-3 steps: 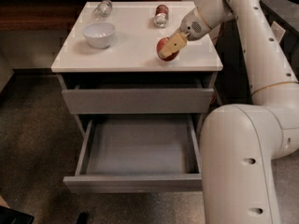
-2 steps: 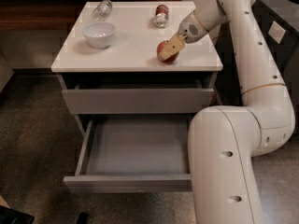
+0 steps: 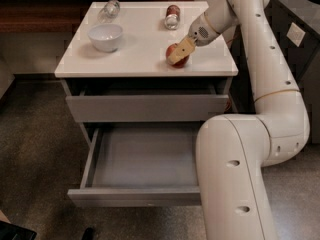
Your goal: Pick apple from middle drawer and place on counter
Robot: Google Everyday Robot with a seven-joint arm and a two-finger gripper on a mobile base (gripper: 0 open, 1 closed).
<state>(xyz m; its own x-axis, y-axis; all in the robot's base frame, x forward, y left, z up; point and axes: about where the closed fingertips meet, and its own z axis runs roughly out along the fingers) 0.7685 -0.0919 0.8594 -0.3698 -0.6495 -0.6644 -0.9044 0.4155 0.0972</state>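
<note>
Pick is done: middle drawer [image 3: 135, 196] is pulled open and looks empty, nothing visible on its floor. Apple [image 3: 172, 53] is over the worktop [image 3: 145, 44], right-front area, well clear of the white bowl [image 3: 105, 36] and the red-labelled can [image 3: 172, 16] at the back. It looks to be touching the surface or just off it; can't tell which. End effector [image 3: 178, 56] is at the apple, letting go of it, with one pad lying across its front. My read is that the place is nearly finished. What's left is to confirm the apple sits without rolling toward the right edge, and lift the arm away. Drawer is open; task doesn't ask to close it.
</note>
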